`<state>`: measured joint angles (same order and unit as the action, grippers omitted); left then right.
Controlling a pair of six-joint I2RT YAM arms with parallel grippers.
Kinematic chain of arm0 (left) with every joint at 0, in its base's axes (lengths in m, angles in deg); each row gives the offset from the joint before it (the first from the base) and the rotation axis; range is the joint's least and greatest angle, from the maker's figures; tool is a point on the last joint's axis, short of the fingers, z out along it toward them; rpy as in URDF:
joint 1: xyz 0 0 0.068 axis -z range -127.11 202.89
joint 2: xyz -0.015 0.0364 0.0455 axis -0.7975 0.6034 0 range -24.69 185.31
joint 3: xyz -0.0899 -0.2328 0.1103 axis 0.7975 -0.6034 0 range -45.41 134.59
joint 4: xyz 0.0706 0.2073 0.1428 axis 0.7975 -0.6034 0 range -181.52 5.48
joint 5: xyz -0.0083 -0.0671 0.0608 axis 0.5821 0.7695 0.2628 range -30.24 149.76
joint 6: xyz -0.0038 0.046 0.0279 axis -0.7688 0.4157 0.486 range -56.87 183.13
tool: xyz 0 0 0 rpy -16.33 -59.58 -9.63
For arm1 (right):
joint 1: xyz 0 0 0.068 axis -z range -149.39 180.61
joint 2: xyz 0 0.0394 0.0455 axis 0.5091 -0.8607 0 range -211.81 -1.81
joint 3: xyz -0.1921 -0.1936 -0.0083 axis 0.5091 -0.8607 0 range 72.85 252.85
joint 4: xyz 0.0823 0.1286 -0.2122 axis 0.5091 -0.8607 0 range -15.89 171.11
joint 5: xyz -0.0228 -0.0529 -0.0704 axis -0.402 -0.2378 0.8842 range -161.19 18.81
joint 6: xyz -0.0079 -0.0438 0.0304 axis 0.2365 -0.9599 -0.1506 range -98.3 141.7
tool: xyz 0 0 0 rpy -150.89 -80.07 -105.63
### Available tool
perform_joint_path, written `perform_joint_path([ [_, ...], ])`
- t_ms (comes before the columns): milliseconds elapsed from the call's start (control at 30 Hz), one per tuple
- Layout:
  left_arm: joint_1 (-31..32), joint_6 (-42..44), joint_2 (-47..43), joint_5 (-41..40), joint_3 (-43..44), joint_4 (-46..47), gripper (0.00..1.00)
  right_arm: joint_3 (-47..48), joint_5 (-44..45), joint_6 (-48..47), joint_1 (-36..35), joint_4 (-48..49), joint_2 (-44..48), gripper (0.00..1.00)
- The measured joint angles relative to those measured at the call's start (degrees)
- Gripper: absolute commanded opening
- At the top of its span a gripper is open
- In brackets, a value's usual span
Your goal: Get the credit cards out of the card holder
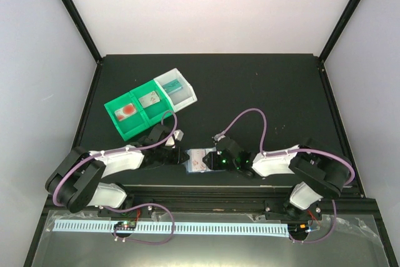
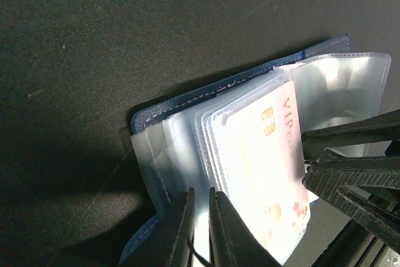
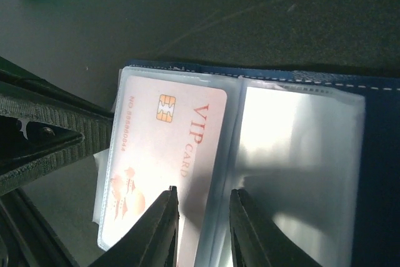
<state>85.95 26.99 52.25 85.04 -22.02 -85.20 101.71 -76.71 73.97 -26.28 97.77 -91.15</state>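
Nearest to the lens in the left wrist view, the left gripper rises from the bottom edge of the frame. Its jaws are nearly together and stand at a clear leaf of the card holder. The holder lies open and flat on the bench; in the overhead view it is at lower centre, between the two arms.

Right of this leaf is the credit card, pale with a gold chip, inside a pocket. In the right wrist view its long axis runs from top to bottom of the frame, with the chip end toward the top, away from the right gripper. These jaws stand a narrow way apart, astride the card's right long edge and the fold; whether they pinch anything I cannot tell. I judge the right arm better placed to draw the card out. On which side the pocket opens is not visible.
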Motion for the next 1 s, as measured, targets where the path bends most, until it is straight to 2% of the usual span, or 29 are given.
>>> perform_joint_path([
  [333, 0.0, 0.5, -1.7, -1.2, 0.0, -1.9, 0.04, -0.9, -0.5, 0.8, 0.2, 3.2, -0.9, 0.22],
  [533, 0.0, 1.0, -2.7, -2.0, 0.0, -4.1, 0.18, -1.0, -1.2, 0.8, 0.4, 5.2, -2.2, 0.21],
  [733, 0.0, 0.8, -8.2, -0.9, 0.0, -4.2, 0.25, -1.2, -1.6, 1.0, 0.5, 6.3, -2.6, 0.19],
  [867, 0.0, 0.5, -7.5, 0.0, 0.0, -3.2, 0.25, -1.3, -1.8, 1.2, 0.7, 6.8, -2.7, 0.18],
  [1000, 0.0, 0.3, -3.0, 1.4, 0.0, -1.0, 0.22, -1.5, -2.0, 1.5, 0.7, 7.2, -2.9, 0.14],
])
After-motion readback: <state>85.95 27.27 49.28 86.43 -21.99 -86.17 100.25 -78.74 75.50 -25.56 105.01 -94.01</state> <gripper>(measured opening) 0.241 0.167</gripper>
